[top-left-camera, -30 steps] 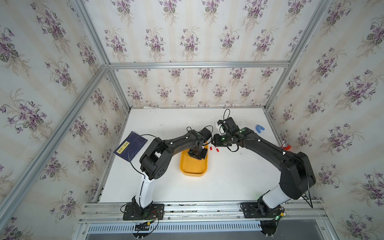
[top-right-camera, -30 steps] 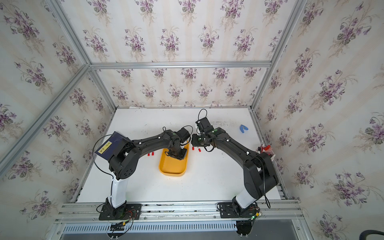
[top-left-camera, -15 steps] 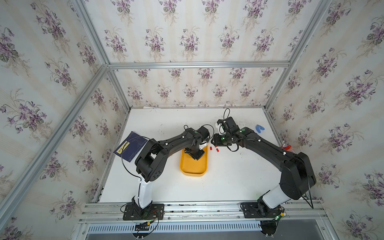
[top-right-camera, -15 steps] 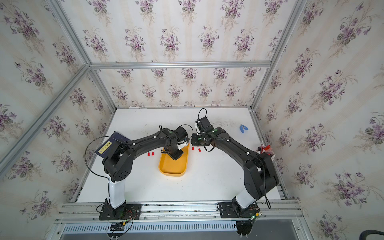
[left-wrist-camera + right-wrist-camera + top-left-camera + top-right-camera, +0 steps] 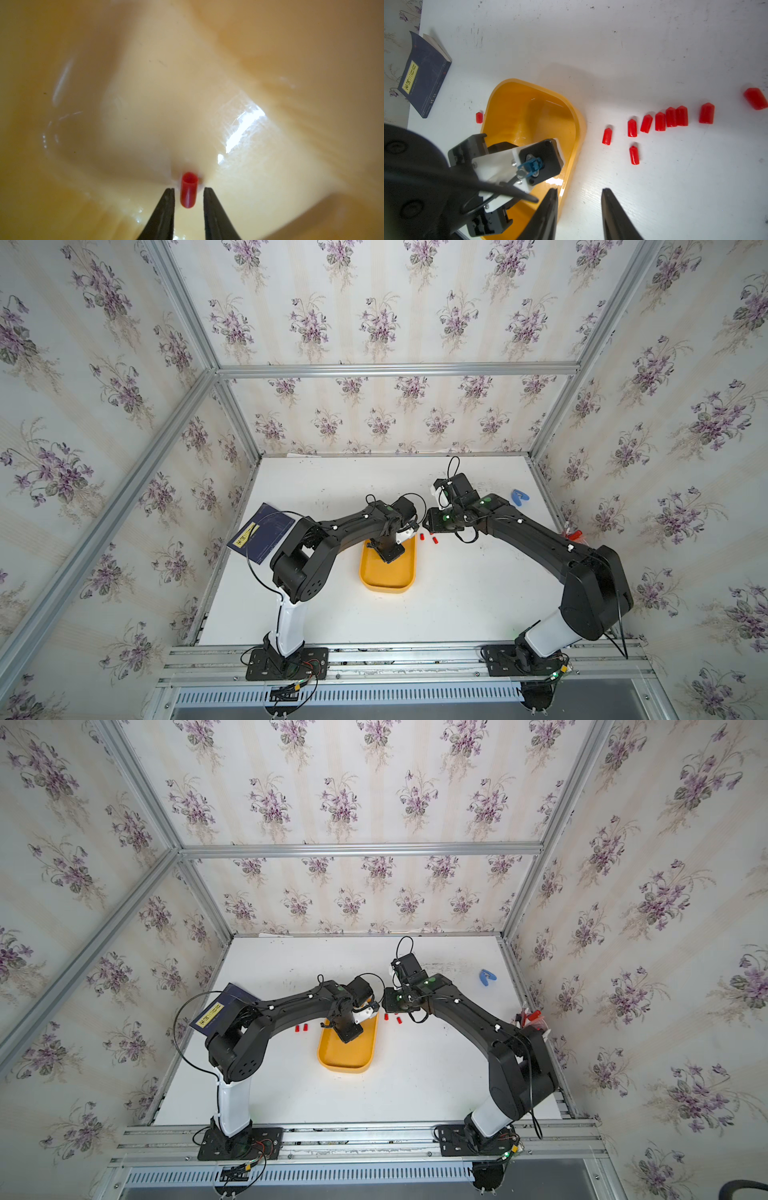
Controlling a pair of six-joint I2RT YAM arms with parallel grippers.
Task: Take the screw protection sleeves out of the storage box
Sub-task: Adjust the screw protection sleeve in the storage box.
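**Reader:** Fig. 1, left to right. What lay on the table (image 5: pixel 436 1073), and how many of each?

**Arm:** One dark booklet (image 5: pixel 232 996). Next, two red caps (image 5: pixel 297 1028) on the table just beside the tray (image 5: pixel 347 1054), on my left arm's side. Then the one tray, with one red cap (image 5: pixel 188 194) showing inside it. Past its other side lay nine more caps (image 5: pixel 660 121), seven in a rough row and two apart from it. That made twelve caps by my count.

**Reader:** Which relation did the next move turn on?

**Arm:** The cap in the tray appeared to lie on its side, directly between the tips of my left gripper (image 5: pixel 189 188). Its long axis ran along the fingers, open end pointing away from the wrist. The jaws stood slightly parted with a thin gap on each side, gripping nothing. I judged that a plain squeeze would take it across its width.

**Reader:** And the other arm?

**Arm:** My right gripper (image 5: pixel 580 190) hung by the tray's rim, jaws parted and empty. It was the farther of the two from that cap.
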